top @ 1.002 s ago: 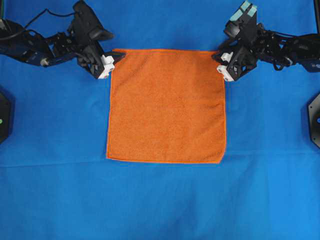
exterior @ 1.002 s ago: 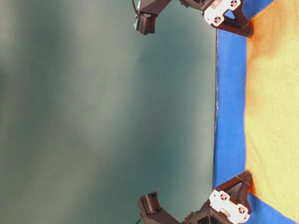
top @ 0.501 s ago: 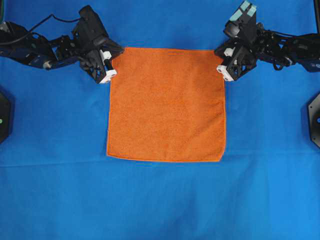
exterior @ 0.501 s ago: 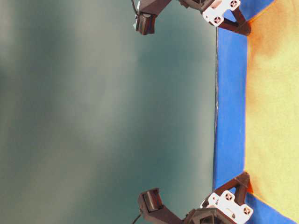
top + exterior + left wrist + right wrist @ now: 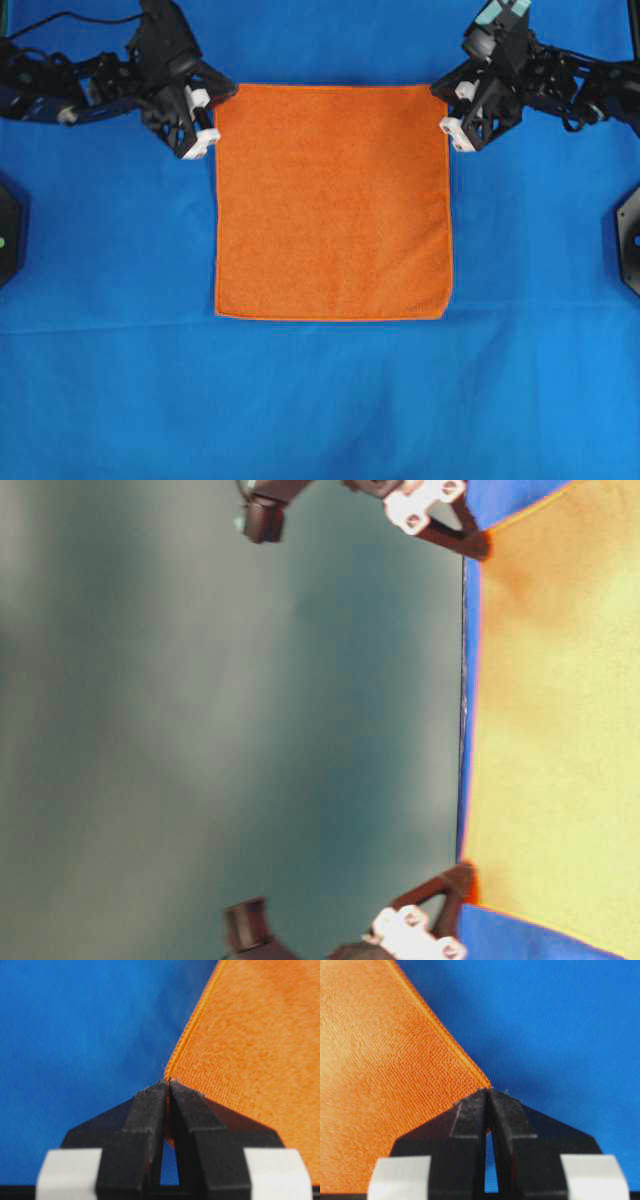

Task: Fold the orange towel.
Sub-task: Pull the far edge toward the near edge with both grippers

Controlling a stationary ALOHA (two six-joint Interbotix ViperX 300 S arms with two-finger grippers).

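Observation:
The orange towel lies spread out square on the blue cloth, with its near edge flat. Its two far corners are pinched. My left gripper is shut on the far-left corner; in the left wrist view the jaws meet on the hem of the orange towel. My right gripper is shut on the far-right corner; in the right wrist view its tips close over the corner of the orange towel. In the table-level view the orange towel rises off the table at both held corners.
A large blue cloth covers the whole table under and around the towel. Black fixtures sit at the left edge and the right edge. Both arms reach in from the far corners.
Both grippers closed on the towel's far corners, then lifted them. The far edge now sits higher, and the towel is pulled straighter.

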